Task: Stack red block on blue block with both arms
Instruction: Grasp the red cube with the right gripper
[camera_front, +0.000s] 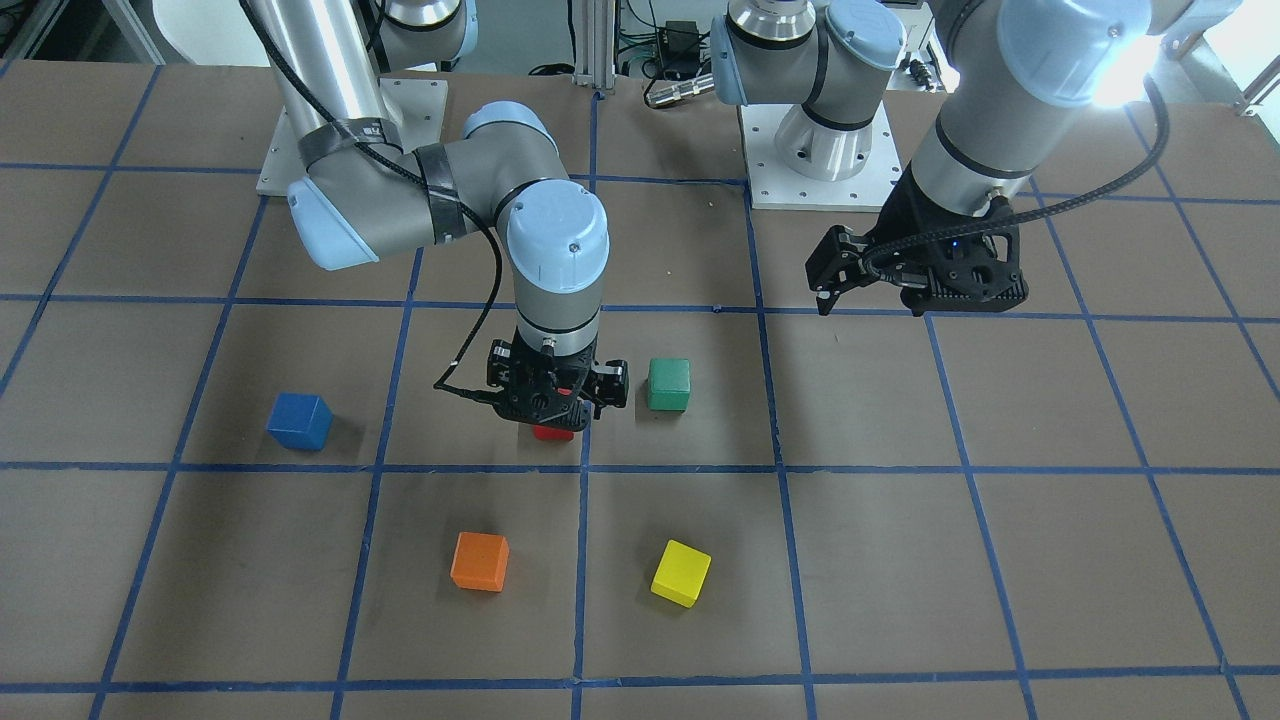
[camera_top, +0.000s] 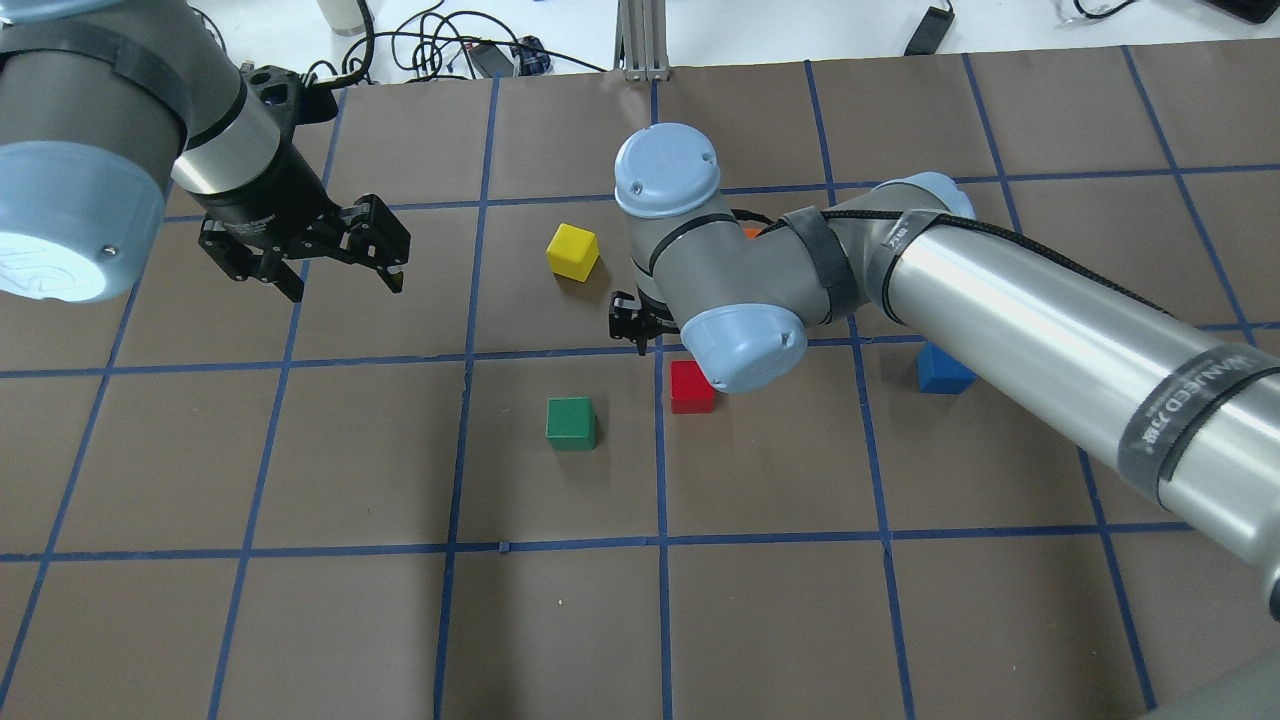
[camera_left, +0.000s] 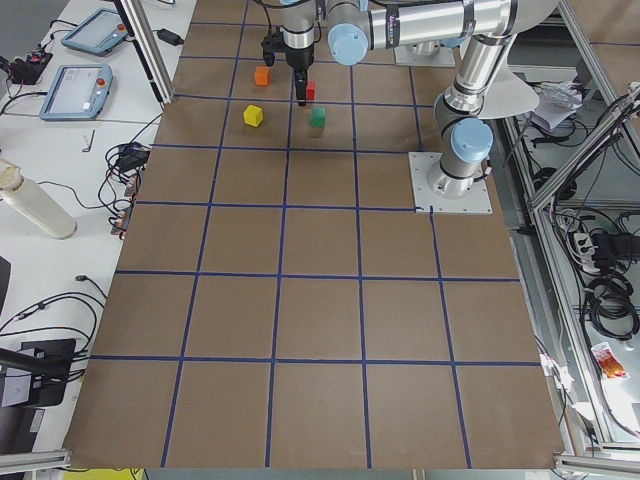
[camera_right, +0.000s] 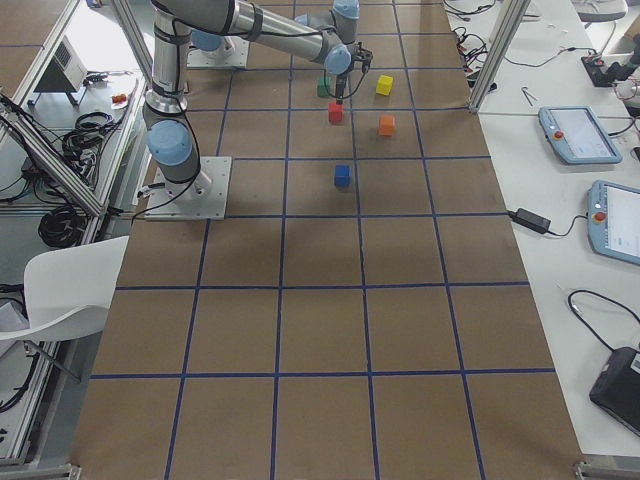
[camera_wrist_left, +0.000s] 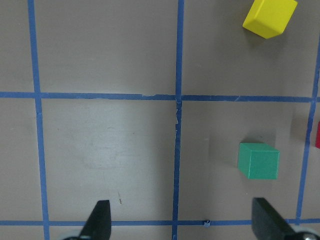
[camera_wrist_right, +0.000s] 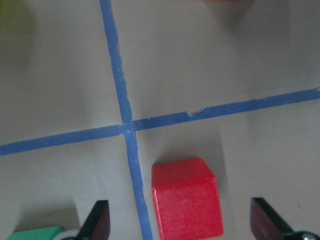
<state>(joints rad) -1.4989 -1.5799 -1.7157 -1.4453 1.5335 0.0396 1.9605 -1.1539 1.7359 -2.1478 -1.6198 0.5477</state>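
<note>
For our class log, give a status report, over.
Left gripper open, raised. Right gripper open over red block, ungripped. Blue block apart, nothing on it. Green block beside red, apart.

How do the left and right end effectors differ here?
The right end effector sits low near the table; the left end effector hangs high above it. The right has the red block below its fingers; the left has only bare table below. Both are open, holding nothing.

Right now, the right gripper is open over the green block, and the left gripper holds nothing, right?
No. The right gripper is open over the red block; the right wrist view shows it below the spread fingers. The green block sits off to the side. The left gripper does hold nothing.
</note>
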